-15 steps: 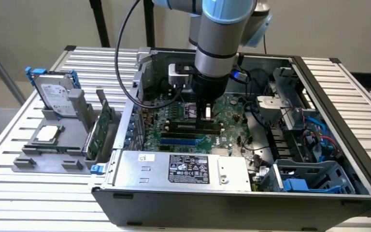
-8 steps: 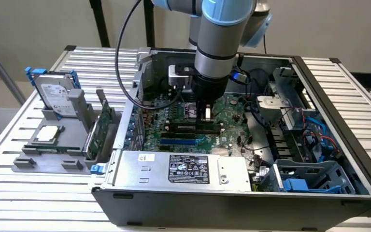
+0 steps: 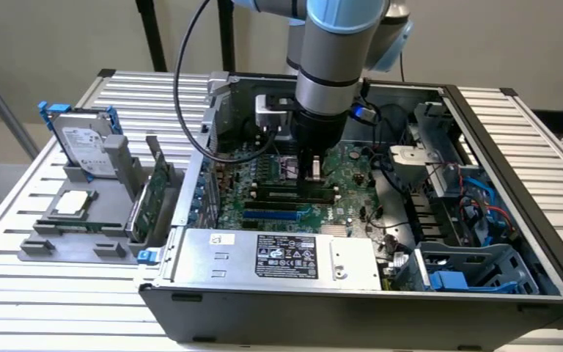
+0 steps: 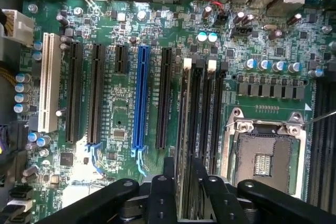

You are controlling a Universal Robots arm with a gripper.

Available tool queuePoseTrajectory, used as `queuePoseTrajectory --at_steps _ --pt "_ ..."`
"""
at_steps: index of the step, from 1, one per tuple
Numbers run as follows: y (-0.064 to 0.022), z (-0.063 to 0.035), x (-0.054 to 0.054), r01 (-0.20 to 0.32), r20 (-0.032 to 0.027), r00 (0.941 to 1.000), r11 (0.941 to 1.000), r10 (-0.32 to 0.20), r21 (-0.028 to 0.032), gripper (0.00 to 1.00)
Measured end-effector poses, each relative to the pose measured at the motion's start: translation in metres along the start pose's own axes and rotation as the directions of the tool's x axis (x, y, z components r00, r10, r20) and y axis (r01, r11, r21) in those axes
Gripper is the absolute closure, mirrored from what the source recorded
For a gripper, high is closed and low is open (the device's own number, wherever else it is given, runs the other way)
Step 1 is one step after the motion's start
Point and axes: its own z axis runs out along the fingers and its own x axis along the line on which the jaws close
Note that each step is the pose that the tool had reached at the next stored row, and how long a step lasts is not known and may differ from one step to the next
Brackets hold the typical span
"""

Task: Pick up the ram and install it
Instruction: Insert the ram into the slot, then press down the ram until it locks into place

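Green motherboard dotted with small silver-and-teal capacitors; one blue slot among black slots and a white slot; black gripper on a thin green ram; silver-grey arm; dark grey case; blue-framed silver hard drive on a pale slatted table

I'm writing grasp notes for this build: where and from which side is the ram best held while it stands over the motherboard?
Hold the ram by its long upper edge, coming straight down from above, one finger on each flat face. It stands on edge, thin and long, over its slot, with another slot close alongside, so only the top edge is free. The tool already sits there.
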Motion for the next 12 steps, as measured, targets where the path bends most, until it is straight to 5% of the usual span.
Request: queuePoseTrajectory --at_steps 4,5,7,12 --pt "0.0011 -0.0124 0.000 0.001 0.0087 1.0000 1.0000 -0.001 0.0003 0.00" --pt "0.0017 -0.0141 0.000 0.001 0.0116 0.9999 1.0000 -0.001 0.0004 1.00" --pt "0.0024 -0.0154 0.000 0.001 0.0159 0.9999 1.0000 -0.001 0.0006 1.00" --pt "0.0026 -0.0153 0.000 0.001 0.0164 0.9999 1.0000 -0.001 0.0006 1.00"
